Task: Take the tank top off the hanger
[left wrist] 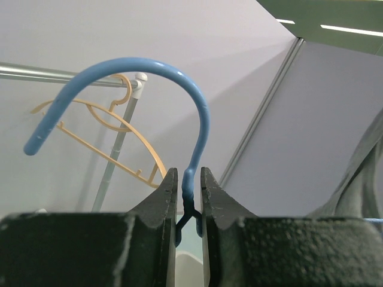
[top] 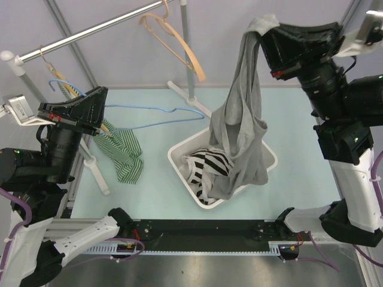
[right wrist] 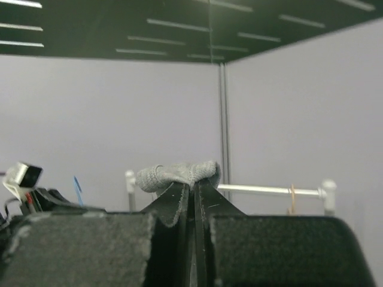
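The grey tank top (top: 242, 119) hangs free from my right gripper (top: 263, 37), with its lower end above a white bin (top: 179, 156). In the right wrist view the jaws (right wrist: 192, 185) are shut on a bunched grey strap (right wrist: 176, 174). My left gripper (top: 96, 101) is shut on the neck of a bare blue wire hanger (top: 173, 112) and holds it up at the left, apart from the tank top. In the left wrist view the blue hook (left wrist: 137, 66) rises from between the shut jaws (left wrist: 189, 186).
A black-and-white striped garment (top: 206, 164) lies in the bin. A green striped garment (top: 125, 155) hangs at the left under my left gripper. A tan hanger (top: 179, 45) hangs on the metal rail (top: 90, 31). The rack's white feet (top: 185, 95) stand on the table.
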You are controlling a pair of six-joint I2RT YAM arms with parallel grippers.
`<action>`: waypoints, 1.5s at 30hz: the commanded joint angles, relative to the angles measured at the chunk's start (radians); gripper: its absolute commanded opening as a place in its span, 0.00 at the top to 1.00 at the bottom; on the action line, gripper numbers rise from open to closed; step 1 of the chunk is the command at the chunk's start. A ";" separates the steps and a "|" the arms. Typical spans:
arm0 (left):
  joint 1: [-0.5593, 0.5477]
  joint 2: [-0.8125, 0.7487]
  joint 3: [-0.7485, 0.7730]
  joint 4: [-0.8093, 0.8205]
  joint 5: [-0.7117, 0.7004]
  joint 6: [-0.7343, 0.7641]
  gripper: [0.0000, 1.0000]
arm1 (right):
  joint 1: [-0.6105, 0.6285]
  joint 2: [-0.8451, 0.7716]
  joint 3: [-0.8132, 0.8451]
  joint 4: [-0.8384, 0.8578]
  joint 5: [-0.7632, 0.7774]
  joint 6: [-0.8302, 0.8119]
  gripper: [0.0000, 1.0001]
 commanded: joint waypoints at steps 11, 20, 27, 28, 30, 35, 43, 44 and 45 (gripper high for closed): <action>0.004 0.039 0.028 -0.025 0.049 0.005 1.00 | -0.019 -0.283 -0.574 -0.104 0.342 -0.111 1.00; 0.006 0.060 -0.001 -0.005 0.083 -0.005 1.00 | -0.022 -0.491 -0.905 -0.323 0.551 0.057 1.00; 0.006 0.091 -0.005 -0.014 0.098 0.010 1.00 | -0.024 -0.574 -1.083 -0.540 0.484 0.263 0.98; 0.006 0.097 -0.008 -0.014 0.101 0.010 1.00 | -0.022 -0.567 -1.090 -0.544 0.459 0.266 0.95; 0.006 0.122 -0.010 -0.019 0.123 0.013 1.00 | -0.022 -0.524 -1.079 -0.573 0.400 0.254 0.81; 0.006 0.180 0.018 -0.074 0.178 0.021 1.00 | -0.022 -0.380 -0.940 -0.686 0.375 0.199 0.30; 0.004 0.232 0.050 -0.180 0.250 0.045 1.00 | -0.028 -0.442 -0.809 -0.757 0.389 0.144 0.02; 0.004 0.232 0.050 -0.184 0.256 0.053 1.00 | -0.028 -0.462 -0.789 -0.754 0.367 0.140 0.02; 0.006 0.234 0.048 -0.189 0.261 0.056 1.00 | -0.027 -0.471 -0.777 -0.748 0.305 0.136 0.02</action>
